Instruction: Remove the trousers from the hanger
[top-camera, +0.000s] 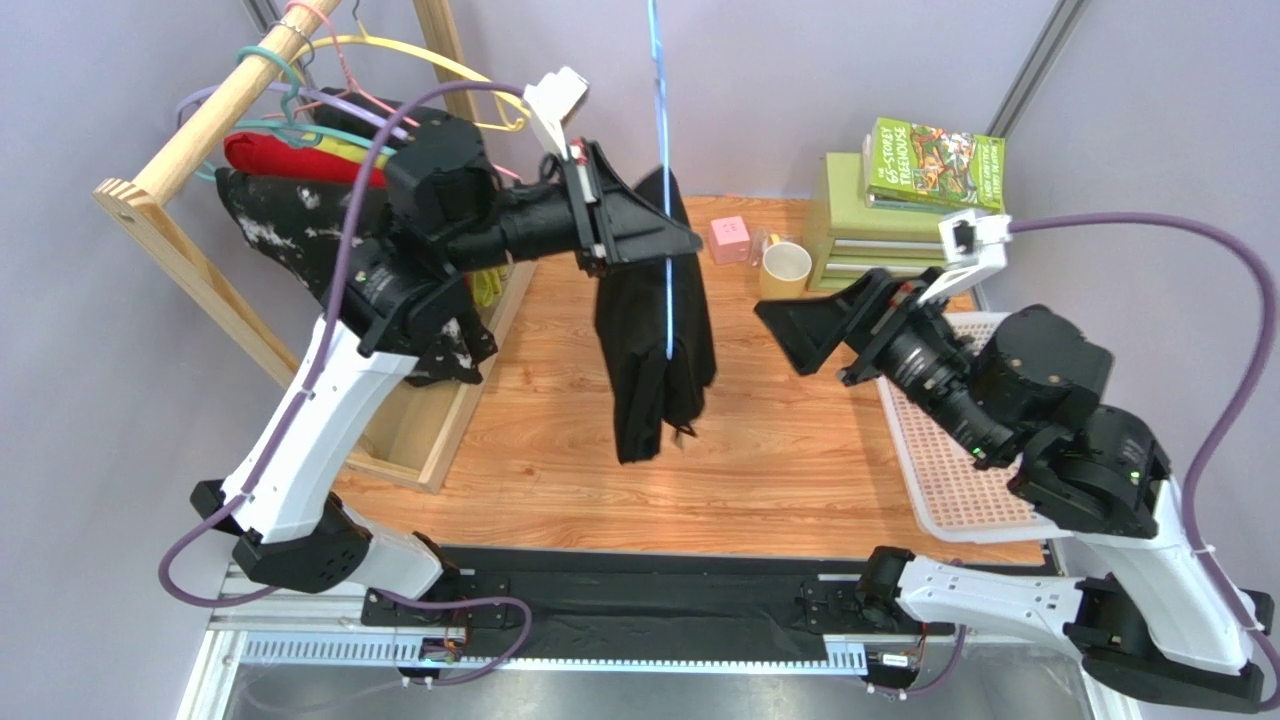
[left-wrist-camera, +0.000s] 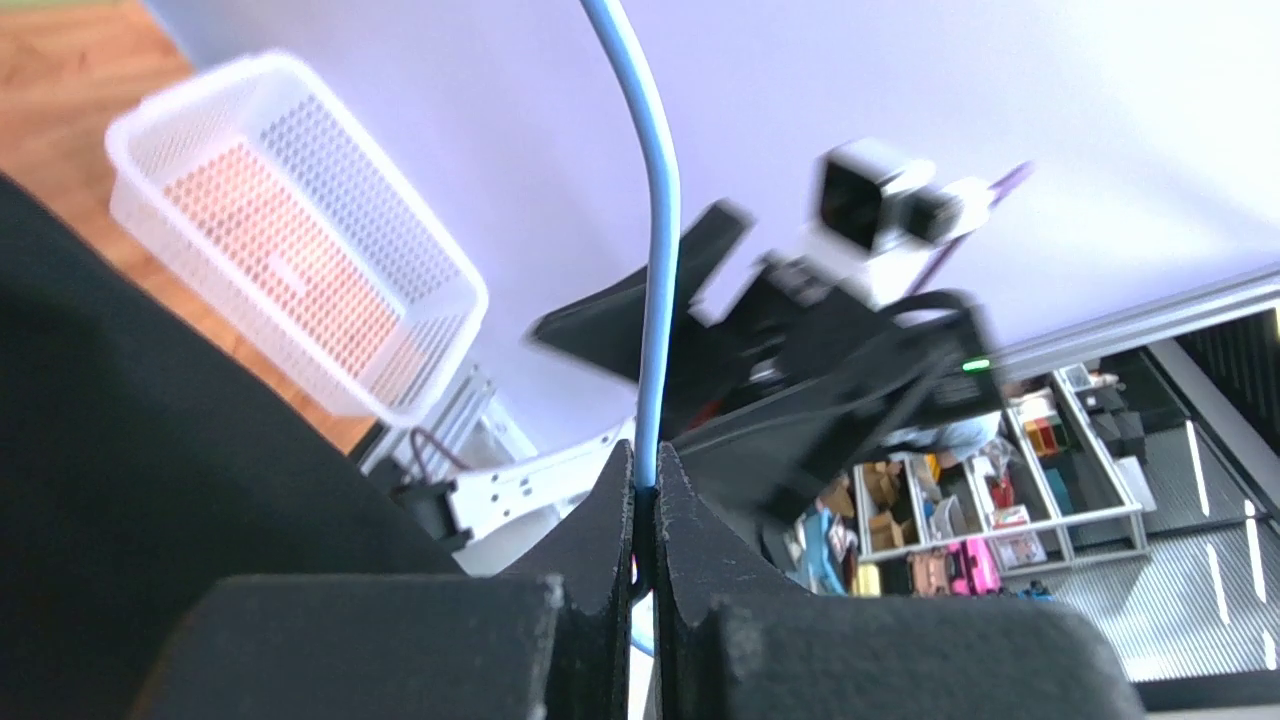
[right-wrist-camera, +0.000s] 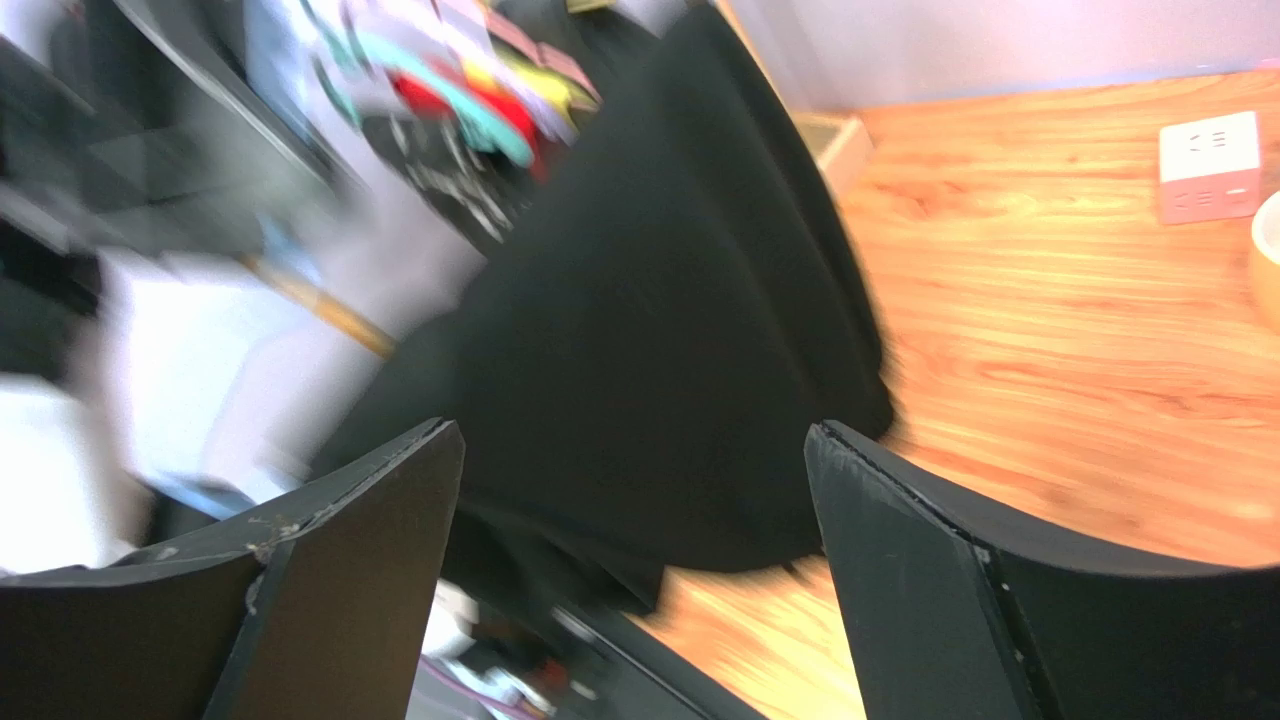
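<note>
The trousers (top-camera: 655, 353) hang as a long black fold from the thin light-blue hanger (top-camera: 658, 105), above the wooden tabletop. My left gripper (top-camera: 679, 240) is shut on the hanger's wire just above the fabric. The left wrist view shows the blue wire (left-wrist-camera: 657, 270) pinched between the closed fingers of the left gripper (left-wrist-camera: 643, 495), with black cloth (left-wrist-camera: 135, 450) to the left. My right gripper (top-camera: 784, 338) stands open just right of the trousers, apart from them. In the right wrist view the right gripper (right-wrist-camera: 631, 435) has its jaws spread wide, with the trousers (right-wrist-camera: 676, 300) ahead and nothing between them.
A wooden rack (top-camera: 166, 165) at the left carries more hangers, a red garment and a splotched black one. A white basket (top-camera: 962, 480) lies under the right arm. A pink cube (top-camera: 730, 237), a cup (top-camera: 784, 266) and stacked books (top-camera: 932, 165) stand at the back.
</note>
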